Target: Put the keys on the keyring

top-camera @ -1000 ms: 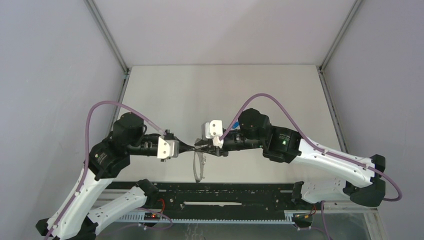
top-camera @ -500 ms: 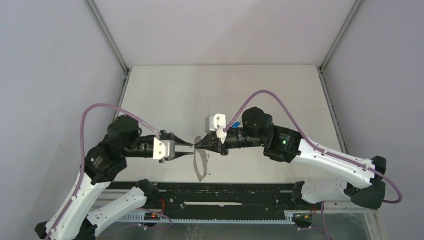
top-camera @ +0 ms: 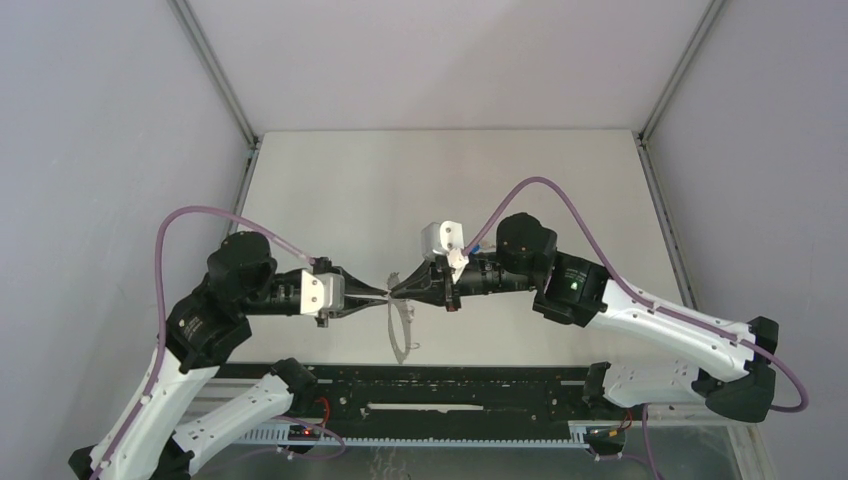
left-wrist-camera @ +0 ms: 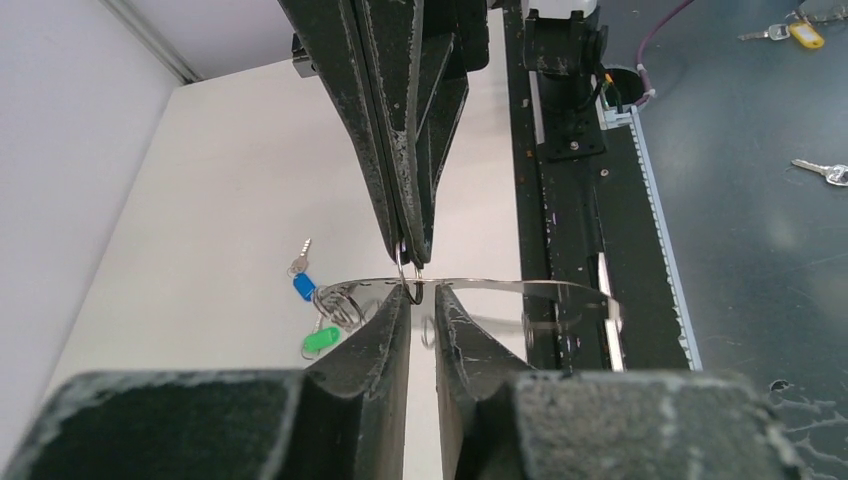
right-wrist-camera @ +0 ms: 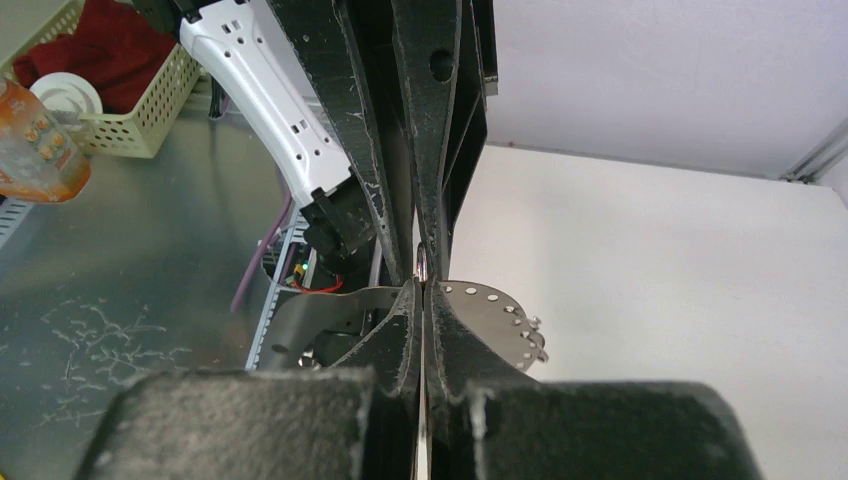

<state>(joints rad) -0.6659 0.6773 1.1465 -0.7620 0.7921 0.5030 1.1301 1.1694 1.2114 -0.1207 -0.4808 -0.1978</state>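
Observation:
The keyring (top-camera: 401,330) is a thin grey metal band with holes and small wire loops, held up over the table's near edge. My right gripper (right-wrist-camera: 421,287) is shut on a small wire loop at its rim. My left gripper (left-wrist-camera: 421,292) meets it tip to tip from the other side. Its jaws stand a narrow gap apart, with one small wire loop (left-wrist-camera: 408,268) and the keyring (left-wrist-camera: 520,289) at their tips. The keys, one blue-headed (left-wrist-camera: 304,287) and one green-headed (left-wrist-camera: 320,340), show beside the cluster of loops at the band's far end. I cannot tell whether they hang from it.
A black rail (top-camera: 450,385) runs along the table's near edge, under the hanging ring. On the floor beyond it lie a yellow-tagged key (left-wrist-camera: 805,33) and another loose key (left-wrist-camera: 825,172). A basket (right-wrist-camera: 130,110) with red cloth stands off the table.
The right gripper has shut on a small wire loop of the ring. The left gripper, shut a second ago, has opened and then narrowed, and its arm has drawn slightly left. The ring has swung a little.

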